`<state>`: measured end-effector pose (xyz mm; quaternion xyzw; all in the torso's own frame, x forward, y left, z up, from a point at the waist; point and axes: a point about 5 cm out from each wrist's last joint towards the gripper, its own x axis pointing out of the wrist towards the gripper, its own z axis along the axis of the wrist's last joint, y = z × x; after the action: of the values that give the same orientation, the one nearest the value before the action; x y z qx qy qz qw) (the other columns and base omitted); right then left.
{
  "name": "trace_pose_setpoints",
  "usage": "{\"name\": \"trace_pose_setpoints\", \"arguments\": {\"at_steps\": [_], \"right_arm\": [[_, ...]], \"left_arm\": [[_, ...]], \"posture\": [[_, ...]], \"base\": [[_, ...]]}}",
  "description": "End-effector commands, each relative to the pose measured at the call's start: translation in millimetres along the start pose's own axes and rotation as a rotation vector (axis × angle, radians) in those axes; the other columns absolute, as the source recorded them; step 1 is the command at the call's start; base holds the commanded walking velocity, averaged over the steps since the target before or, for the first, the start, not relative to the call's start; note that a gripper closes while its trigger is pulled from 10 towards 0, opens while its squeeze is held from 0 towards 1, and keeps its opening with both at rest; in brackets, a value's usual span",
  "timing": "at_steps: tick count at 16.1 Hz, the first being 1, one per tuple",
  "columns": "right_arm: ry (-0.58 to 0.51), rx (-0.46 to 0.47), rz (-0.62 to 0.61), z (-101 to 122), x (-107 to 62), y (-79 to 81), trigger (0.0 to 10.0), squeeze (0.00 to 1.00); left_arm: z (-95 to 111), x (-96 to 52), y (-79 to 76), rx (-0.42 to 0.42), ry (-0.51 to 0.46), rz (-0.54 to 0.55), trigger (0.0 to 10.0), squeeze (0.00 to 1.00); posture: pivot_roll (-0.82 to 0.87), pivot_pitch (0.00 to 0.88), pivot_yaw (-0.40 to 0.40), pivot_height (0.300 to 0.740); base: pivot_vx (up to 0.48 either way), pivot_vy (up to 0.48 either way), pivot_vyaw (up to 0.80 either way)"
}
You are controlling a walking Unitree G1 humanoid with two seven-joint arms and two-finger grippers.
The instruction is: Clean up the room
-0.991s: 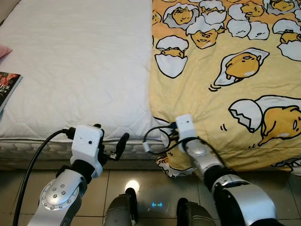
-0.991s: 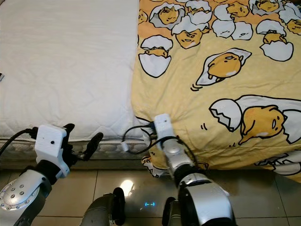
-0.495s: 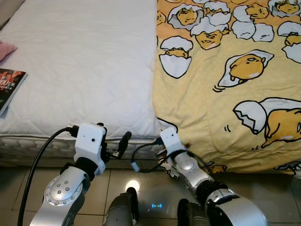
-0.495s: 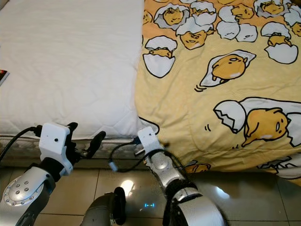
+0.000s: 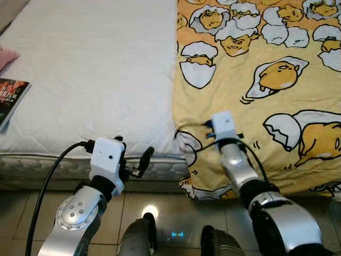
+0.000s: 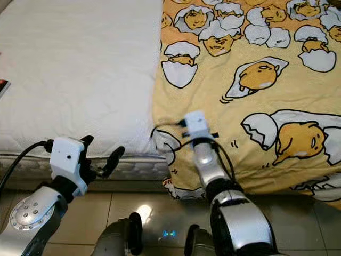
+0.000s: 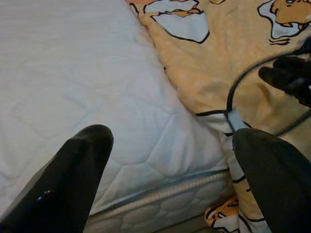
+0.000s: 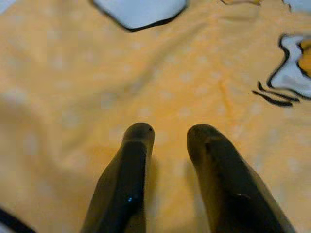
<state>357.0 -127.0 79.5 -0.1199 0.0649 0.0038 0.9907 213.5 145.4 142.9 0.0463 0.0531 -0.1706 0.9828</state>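
Black fingers of the right gripper [image 8: 167, 141] sit slightly parted with nothing between them, over the near left corner of the yellow egg-print blanket [image 5: 266, 106], which runs far and right from it across the white quilted mattress [image 5: 90, 74]. Left gripper [image 7: 170, 179] spread wide, empty, just left at the mattress's near edge, so the right arm is nearer the blanket.

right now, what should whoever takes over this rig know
Left gripper: open, hovering by the edge of the white quilted mattress, holding nothing.
Right gripper: fingers a narrow gap apart over the yellow egg-cartoon blanket, nothing clamped.
The blanket covers the robot's right part of the bed, its corner hanging toward the tiled floor. A magazine lies at the mattress's left edge.
Nothing visibly tidied; blanket and magazine remain.
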Motion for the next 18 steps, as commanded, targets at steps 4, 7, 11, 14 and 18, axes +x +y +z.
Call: {"name": "trace_pose_setpoints", "arguments": {"at_steps": [4, 7, 11, 14, 18], "right_arm": [[0.044, 0.103, 0.003, 0, 1.9, 2.3, 10.0, 1.00], [0.078, 0.126, 0.026, -5, 0.3, 6.0, 10.0, 1.00], [0.176, 0.232, 0.039, -19, -3.3, 6.5, 10.0, 1.00], [0.230, 0.296, 0.032, -25, -4.1, 3.1, 10.0, 1.00], [0.246, 0.290, 0.053, -23, -3.0, 6.2, 10.0, 1.00]], "left_arm": [[-4, -1.2, -0.2, 0.013, 0.010, 0.001, 10.0, 0.00], [-4, -1.5, -0.6, 0.013, 0.010, 0.005, 10.0, 0.00], [-5, -4.0, -5.5, 0.050, -0.002, -0.033, 10.0, 0.00], [-5, -9.5, -14.5, 0.064, -0.007, -0.131, 10.0, 0.00], [-6, -13.5, -19.8, 0.084, -0.007, -0.179, 10.0, 0.00]], "posture": [[0.23, 0.221, 0.049, 0.740], [0.23, 0.223, 0.048, 0.740], [0.23, 0.212, 0.040, 0.740], [0.24, 0.208, 0.040, 0.740], [0.24, 0.210, 0.040, 0.740]], "base": [[0.000, 0.000, 0.00], [0.000, 0.000, 0.00], [0.000, 0.000, 0.00], [0.000, 0.000, 0.00], [0.000, 0.000, 0.00]]}}
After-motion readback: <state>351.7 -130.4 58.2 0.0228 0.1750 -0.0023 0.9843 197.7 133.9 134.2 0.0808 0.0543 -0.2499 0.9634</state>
